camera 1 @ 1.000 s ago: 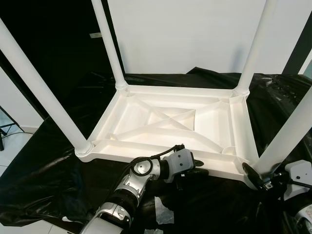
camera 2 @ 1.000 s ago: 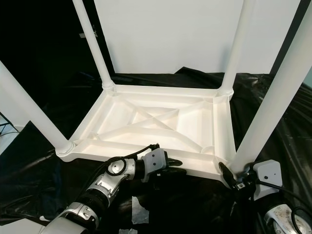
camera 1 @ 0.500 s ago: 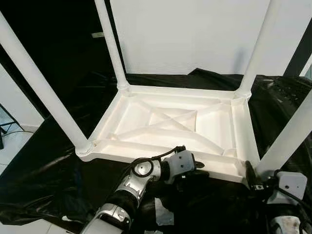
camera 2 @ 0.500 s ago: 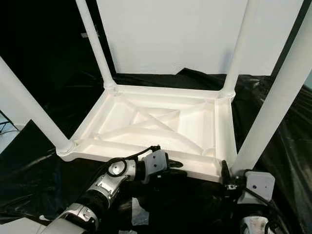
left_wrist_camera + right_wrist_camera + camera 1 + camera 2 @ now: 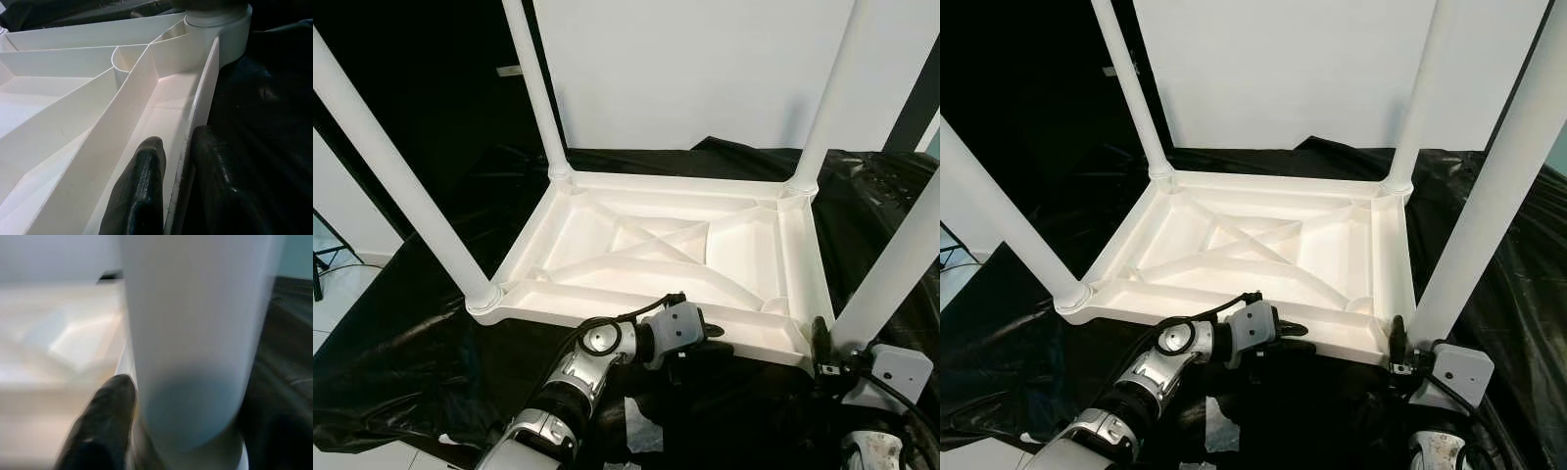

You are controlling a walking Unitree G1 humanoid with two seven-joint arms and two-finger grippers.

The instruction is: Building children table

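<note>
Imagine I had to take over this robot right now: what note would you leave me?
Left gripper: shut on the near rim of the upturned white tabletop, one finger on each side of the wall.
Right gripper: at the base of the near right leg, fingers around it; grip not clear.
Done: all four legs stand in their corner sockets, table upside down on black sheeting.
Left, probably: check that leg is tight, then turn the table upright.
</note>
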